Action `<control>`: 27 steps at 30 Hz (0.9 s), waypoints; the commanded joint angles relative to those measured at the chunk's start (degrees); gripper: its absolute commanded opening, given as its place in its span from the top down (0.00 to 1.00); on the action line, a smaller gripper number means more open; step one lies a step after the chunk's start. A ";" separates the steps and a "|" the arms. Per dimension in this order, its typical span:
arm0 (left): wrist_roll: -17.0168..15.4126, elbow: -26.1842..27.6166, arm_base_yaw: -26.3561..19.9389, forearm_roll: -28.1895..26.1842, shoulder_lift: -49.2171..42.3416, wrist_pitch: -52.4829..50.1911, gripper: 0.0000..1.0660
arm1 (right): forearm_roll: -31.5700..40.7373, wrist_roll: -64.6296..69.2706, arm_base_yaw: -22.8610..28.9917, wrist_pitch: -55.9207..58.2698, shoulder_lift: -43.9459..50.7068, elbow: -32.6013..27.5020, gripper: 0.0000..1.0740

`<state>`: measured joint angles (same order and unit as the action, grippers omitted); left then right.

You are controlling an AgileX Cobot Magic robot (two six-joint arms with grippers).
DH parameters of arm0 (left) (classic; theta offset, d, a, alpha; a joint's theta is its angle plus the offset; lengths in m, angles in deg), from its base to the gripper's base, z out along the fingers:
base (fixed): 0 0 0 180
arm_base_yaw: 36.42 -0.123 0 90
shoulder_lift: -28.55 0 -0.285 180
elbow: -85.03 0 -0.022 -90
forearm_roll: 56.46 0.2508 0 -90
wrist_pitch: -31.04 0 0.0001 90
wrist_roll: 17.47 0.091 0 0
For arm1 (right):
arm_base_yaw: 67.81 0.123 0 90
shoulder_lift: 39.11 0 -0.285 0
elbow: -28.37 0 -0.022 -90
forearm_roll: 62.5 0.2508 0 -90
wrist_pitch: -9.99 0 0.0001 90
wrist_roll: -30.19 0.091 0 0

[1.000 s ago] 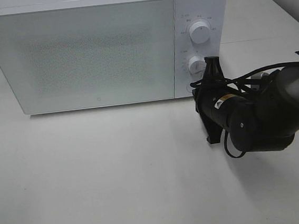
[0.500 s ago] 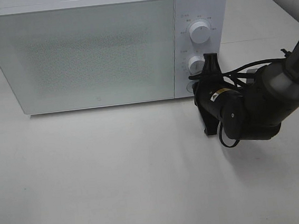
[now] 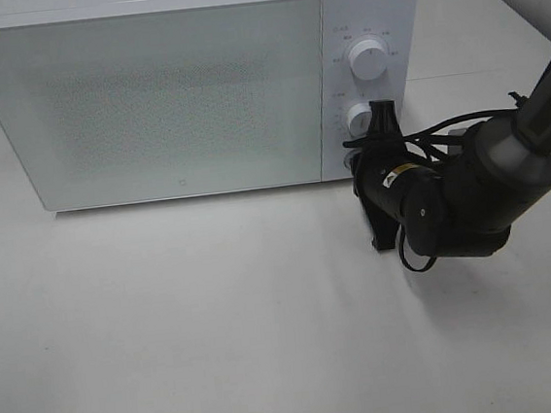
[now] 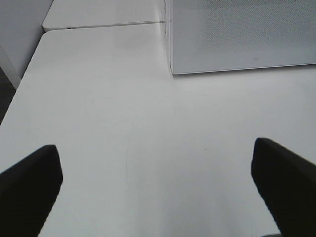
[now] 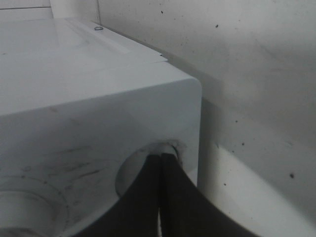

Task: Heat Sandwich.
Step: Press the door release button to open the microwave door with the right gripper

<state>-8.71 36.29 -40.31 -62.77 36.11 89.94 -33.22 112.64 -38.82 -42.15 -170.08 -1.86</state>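
Sandwich not in view; a white microwave [image 3: 167, 90] with its door closed fills the upper left of the high view.
The right gripper [image 3: 353, 160], its jaws pinched together with nothing between them, has its tips at the round button [image 5: 129, 174] in the panel's lower left corner, below two knobs [image 3: 368, 59]. The left gripper [image 4: 155, 150], spread wide and holding nothing, hangs over the desk [image 3: 218, 319] in front of the microwave.
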 commanded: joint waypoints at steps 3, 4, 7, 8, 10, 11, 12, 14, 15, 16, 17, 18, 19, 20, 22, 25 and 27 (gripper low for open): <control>-0.11 -0.17 -0.06 0.00 -1.32 0.17 0.03 | -0.40 -2.46 -0.40 0.29 3.32 0.97 0.99; -0.11 -0.17 -0.06 0.00 -1.32 0.17 0.03 | -0.40 -2.46 -0.40 0.29 3.32 0.97 0.99; -0.11 -0.17 -0.06 0.00 -1.32 0.17 0.03 | -0.40 -2.46 -0.23 2.29 3.84 0.92 0.99; -0.11 -0.17 -0.06 0.00 -1.32 0.17 0.03 | -0.40 -2.46 -0.23 2.29 3.84 0.92 0.99; -0.11 -0.17 -0.06 0.00 -1.32 0.17 0.03 | -0.57 -1.78 -0.06 2.46 3.84 0.92 0.99; -0.11 -0.17 -0.06 0.00 -1.32 0.17 0.03 | -0.46 -1.72 0.34 2.58 3.84 0.92 0.99; -0.11 -0.17 -0.06 0.00 -1.32 0.17 0.03 | -0.06 -1.72 0.52 2.46 3.84 0.92 0.99; -0.11 -0.17 -0.06 0.00 -1.32 0.17 0.03 | 0.06 -1.72 0.52 2.06 3.84 0.92 0.99; -0.11 -0.17 -0.06 0.00 -1.32 0.17 0.03 | 0.86 -2.01 0.52 0.00 3.84 0.92 0.99; -0.11 -0.17 -0.06 0.00 -1.32 0.17 0.03 | 1.38 -2.29 0.52 -1.43 3.84 0.97 0.99; -0.11 -0.17 -0.06 0.00 -1.32 0.17 0.03 | 1.83 -2.86 0.52 -3.09 3.84 0.97 0.99; -0.11 -0.17 -0.06 0.00 -1.32 0.17 0.03 | 1.83 -2.86 0.52 -3.09 3.84 0.97 0.99; -0.11 -0.17 -0.06 0.00 -1.32 0.17 0.03 | 2.75 -3.67 0.46 -5.50 3.84 1.20 1.00; -0.11 -0.17 -0.06 0.00 -1.32 0.17 0.03 | 3.04 -4.07 0.34 -6.47 3.78 1.26 1.00; -0.11 -0.17 -0.06 0.00 -1.32 0.17 0.03 | 3.32 -4.18 0.29 -7.05 3.67 1.95 1.00; -0.11 -0.17 -0.06 0.00 -1.32 0.17 0.03 | 3.67 -4.07 0.29 -9.00 2.69 3.38 1.00; -0.11 -0.17 -0.06 0.06 -1.32 0.17 0.03 | 3.61 -4.18 0.29 -11.12 1.78 4.53 1.00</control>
<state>-8.71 36.29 -40.31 -62.65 36.11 89.94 -28.46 109.60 -37.84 -41.98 -168.76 -0.66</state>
